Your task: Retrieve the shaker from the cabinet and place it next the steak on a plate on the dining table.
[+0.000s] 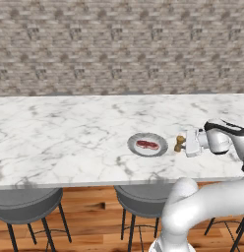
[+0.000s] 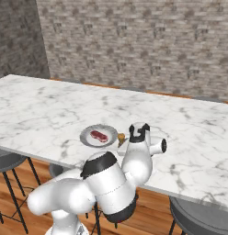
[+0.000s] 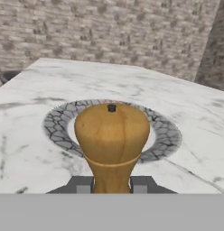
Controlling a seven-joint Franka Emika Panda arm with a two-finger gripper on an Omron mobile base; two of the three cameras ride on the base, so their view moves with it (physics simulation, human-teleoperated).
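- While the shaker (image 1: 179, 143) is carried low over the dining table (image 1: 70, 133), the step in hand is judged to be the placing: the fetch from storage appears complete, and only the set-down beside the plate (image 1: 147, 144) remains.
- Position of the shaker: in the left base view it stands upright just beside the plate's right rim, at the tip of the horizontally extended arm; whether its base already touches the marble cannot be told.
- In the right base view the shaker (image 2: 121, 137) shows as a small golden-brown patch between the plate (image 2: 99, 136) and the white wrist, partly hidden by the arm.
- The steak (image 1: 147, 144) lies flat in the plate's centre, apart from the shaker.
- Gripper (image 3: 111, 185): the jaws are closed to a narrow gap and clamp the shaker (image 3: 112, 135) at its slim waist, one dark fingertip (image 3: 82, 184) pressing each side; the rounded top rises above them.
- In the hand view the plate (image 3: 165, 133) lies directly behind the shaker, its grey patterned rim visible on either side of the wooden head.
- The next move, as judged, calls for a short lowering until the base rests on the marble, still clear of the plate's rim, followed by opening the jaws and withdrawing without tipping the tall, narrow-waisted body.
- Risk: a nudge on release could topple it towards the plate.
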